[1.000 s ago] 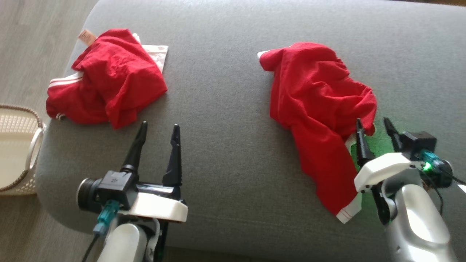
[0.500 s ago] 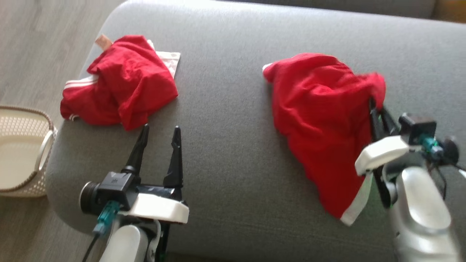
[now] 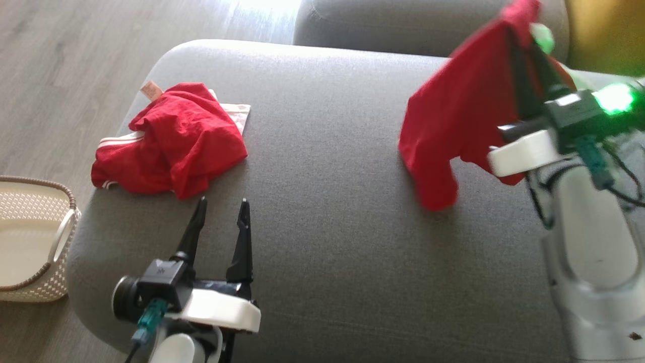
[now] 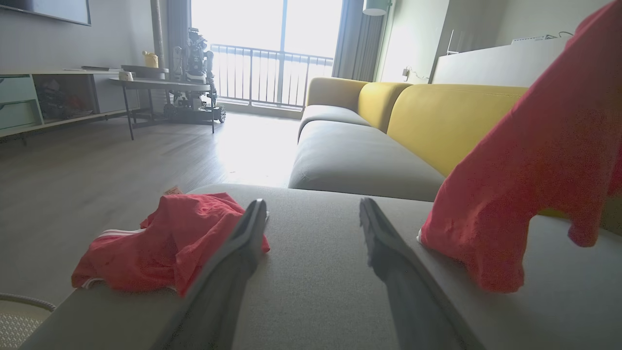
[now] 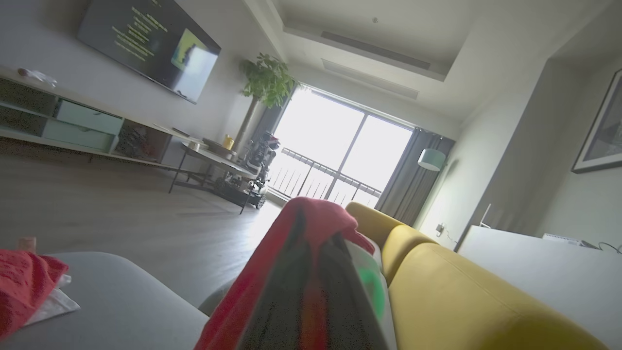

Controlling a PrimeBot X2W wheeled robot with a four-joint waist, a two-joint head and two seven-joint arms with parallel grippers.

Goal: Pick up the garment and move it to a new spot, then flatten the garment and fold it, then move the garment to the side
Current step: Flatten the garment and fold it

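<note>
Nearest, a broad grey seat cushion (image 3: 327,227), rounded at the corners, bare fabric across its middle. At the cushion's left end, on a wood floor (image 3: 60,60), a pale woven basket (image 3: 30,290). On the cushion's far left corner, a crumpled red garment with white trim (image 3: 171,146), lying on a scrap of white cloth. Past the cushion's far edge, a second grey seat (image 3: 403,25), backed by yellow cushions (image 4: 447,121). Farther from the cushion, a low dark table (image 4: 160,82) with a machine behind it, a long wall shelf under a dark screen (image 5: 150,43), a leafy plant (image 5: 267,80), then a bright balcony window (image 5: 340,146).

Left claw (image 3: 222,201) over the cushion's near edge, fingers spread wide, holding nothing, tips short of the crumpled garment.

Right claw (image 3: 526,40) raised over the cushion's far right part, fingers pressed together, pinching the red garment (image 3: 453,116) at its top edge. Garment draped down from the pinch, hanging in a long fold toward the cushion's right half. Lowest end close to the cushion; cannot tell whether touching.
</note>
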